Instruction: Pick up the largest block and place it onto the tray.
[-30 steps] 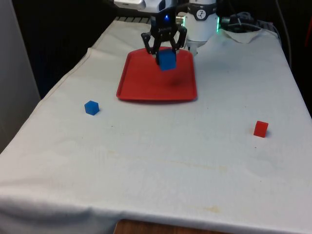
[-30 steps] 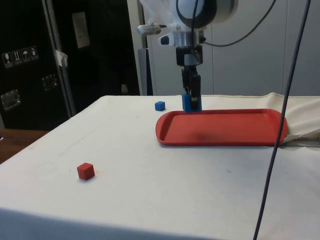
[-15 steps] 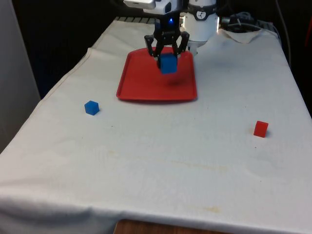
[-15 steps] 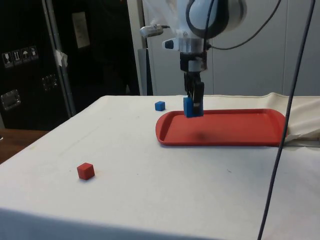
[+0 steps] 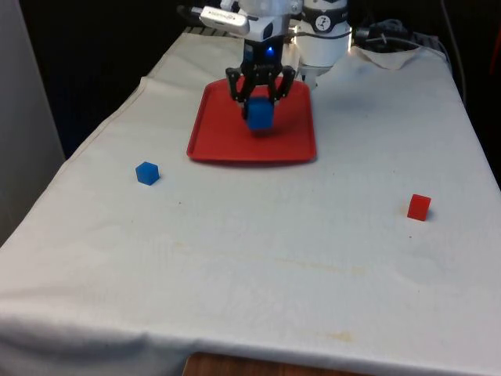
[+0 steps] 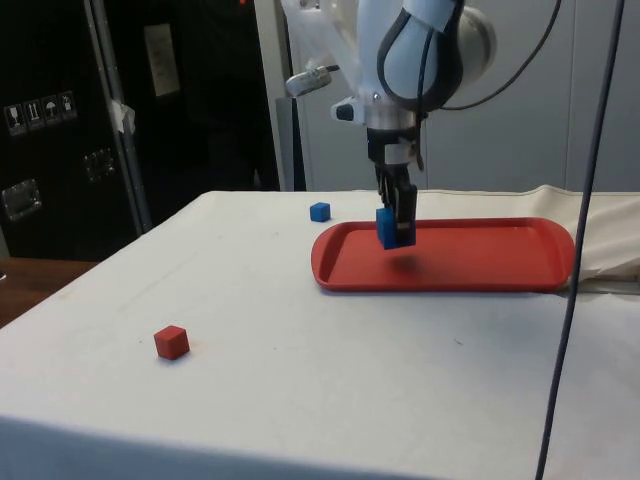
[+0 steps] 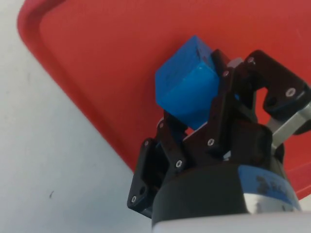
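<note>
Your tool [image 5: 260, 106] grips the large blue block [image 5: 260, 114] just above the red tray [image 5: 221, 145]; pick done, release left; small blue block [image 5: 146, 172] at tray's 8 o'clock

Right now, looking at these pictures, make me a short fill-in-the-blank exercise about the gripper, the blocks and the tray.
1. The gripper is shut on a ____ block.
2. That held block hangs above the ____ tray.
3. On the cloth, toward the front view's left, lies a small ____ block.
4. Toward the front view's right lies a small ____ block.

Missing words: blue; red; blue; red
</note>
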